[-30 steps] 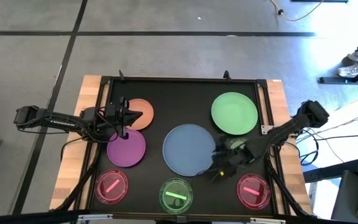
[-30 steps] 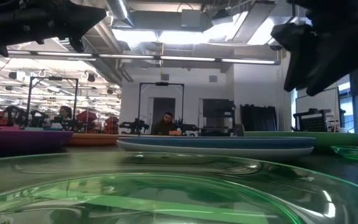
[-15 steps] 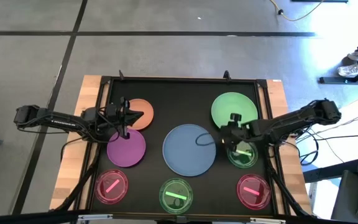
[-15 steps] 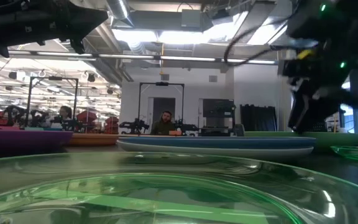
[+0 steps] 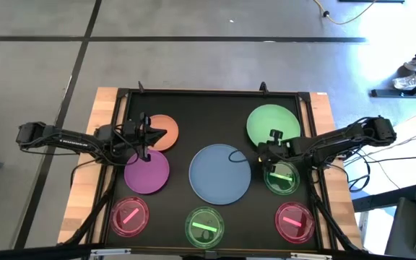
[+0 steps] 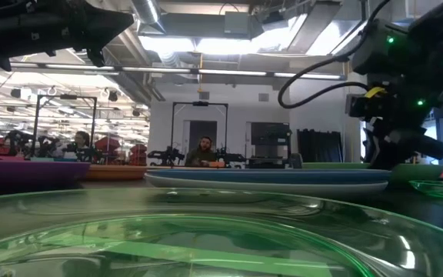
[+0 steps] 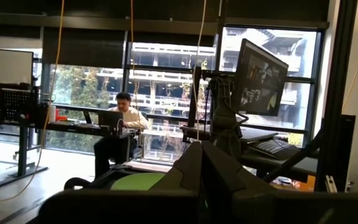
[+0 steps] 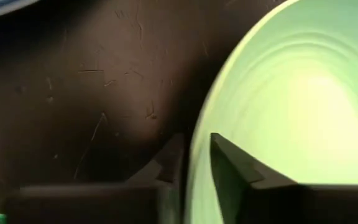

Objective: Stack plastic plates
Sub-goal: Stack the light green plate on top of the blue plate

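Observation:
The large green plate (image 5: 273, 128) lies flat on the black table at the far right. My right gripper (image 5: 265, 153) is at its near rim and is shut on it; it also shows in the right wrist view (image 8: 191, 165). The blue plate (image 5: 220, 173) lies in the middle. The orange plate (image 5: 163, 131) and the purple plate (image 5: 147, 173) lie at the left. My left gripper (image 5: 152, 136) hovers shut and empty above them. Two small pink dishes (image 5: 129, 215) (image 5: 295, 221) and two small green dishes (image 5: 204, 227) (image 5: 282, 178) lie along the near side. My right gripper has the green plate's near rim (image 8: 199, 149) between its two fingers, one finger (image 8: 166, 163) outside over the table and the other over the plate's inside. The fingers come from the table's right, slanting down. The plate lies on the table.
A raised frame (image 5: 208, 92) runs round the black table. The table's far middle, between the orange and green plates, is bare. A cable (image 5: 237, 155) loops over the blue plate's right side. People sit at desks in the room beyond.
My right gripper has gone from beside the blue plate's near right edge toward the far edge and down to the large green plate's near rim. The small green dish is uncovered now. The plates have stayed where they were.

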